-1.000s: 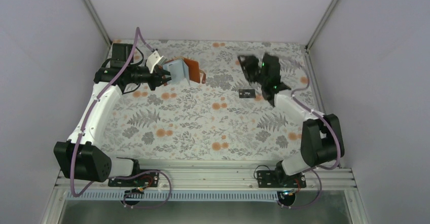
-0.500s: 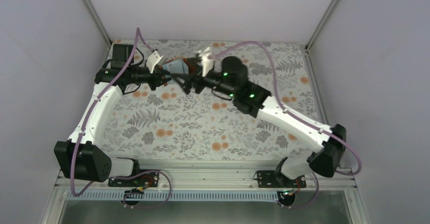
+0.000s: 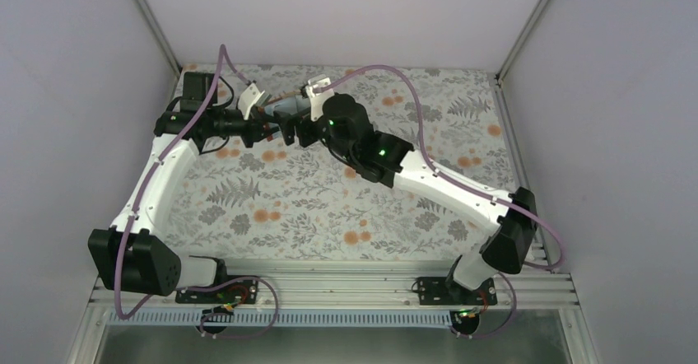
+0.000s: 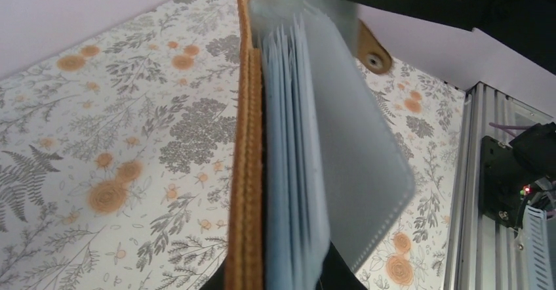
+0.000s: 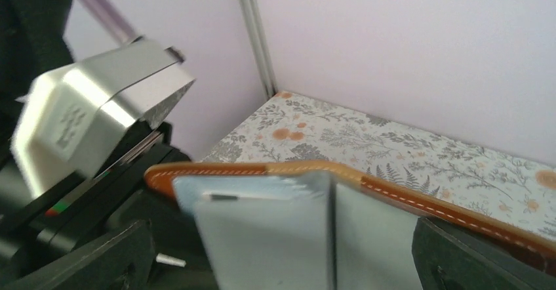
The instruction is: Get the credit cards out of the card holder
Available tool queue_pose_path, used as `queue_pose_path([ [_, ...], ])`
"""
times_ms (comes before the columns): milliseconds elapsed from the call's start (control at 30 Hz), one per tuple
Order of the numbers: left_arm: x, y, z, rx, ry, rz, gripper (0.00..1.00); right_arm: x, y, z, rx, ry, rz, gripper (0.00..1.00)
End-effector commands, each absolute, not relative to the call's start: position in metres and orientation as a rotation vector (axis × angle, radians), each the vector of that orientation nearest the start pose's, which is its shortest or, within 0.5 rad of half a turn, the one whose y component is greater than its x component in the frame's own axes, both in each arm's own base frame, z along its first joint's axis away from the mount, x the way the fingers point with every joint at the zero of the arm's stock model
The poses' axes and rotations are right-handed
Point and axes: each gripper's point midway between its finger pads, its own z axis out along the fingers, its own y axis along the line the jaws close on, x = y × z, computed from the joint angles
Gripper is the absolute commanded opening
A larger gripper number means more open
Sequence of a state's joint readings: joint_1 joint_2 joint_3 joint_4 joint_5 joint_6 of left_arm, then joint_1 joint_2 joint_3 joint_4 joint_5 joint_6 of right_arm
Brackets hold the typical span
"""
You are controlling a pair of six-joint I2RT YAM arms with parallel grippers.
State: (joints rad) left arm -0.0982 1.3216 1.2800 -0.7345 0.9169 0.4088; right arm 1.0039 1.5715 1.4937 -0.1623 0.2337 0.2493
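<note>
My left gripper (image 3: 267, 123) is shut on the card holder (image 4: 249, 172) and holds it above the table at the back left, rust-brown spine up. The holder's pale blue-grey pockets (image 4: 292, 172) fan open, and its brown tab (image 4: 372, 55) hangs past them. My right gripper (image 3: 294, 129) has reached across and stands open, one black finger (image 5: 85, 257) on each side of the holder (image 5: 295, 224), without touching it. No credit cards show plainly. A thin dark strip (image 5: 223, 198) sits at one pocket's top, and I cannot tell what it is.
The floral table (image 3: 329, 199) is walled by pale panels, with a metal post (image 5: 256, 34) at the back corner. My right arm (image 3: 444, 183) stretches diagonally over the table's middle. The left wrist's silver camera block (image 5: 98, 113) sits close to my right fingers.
My right arm swung from the back right across to the holder, and its jaws opened wide around it. The black card on the table is now covered by that arm. The left arm stayed still.
</note>
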Motion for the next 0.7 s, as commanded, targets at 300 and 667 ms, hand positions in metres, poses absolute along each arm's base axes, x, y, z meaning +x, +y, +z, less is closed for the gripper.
queue_pose_path([
  [300, 0.302, -0.173, 0.307, 0.987, 1.834, -0.931, 0.02, 0.347, 0.406, 0.337, -0.419, 1.873, 0.654, 1.0],
  [667, 0.3, -0.175, 0.308, 1.003, 1.822, -0.953, 0.02, 0.366, 0.361, 0.322, -0.41, 1.896, 0.702, 0.77],
])
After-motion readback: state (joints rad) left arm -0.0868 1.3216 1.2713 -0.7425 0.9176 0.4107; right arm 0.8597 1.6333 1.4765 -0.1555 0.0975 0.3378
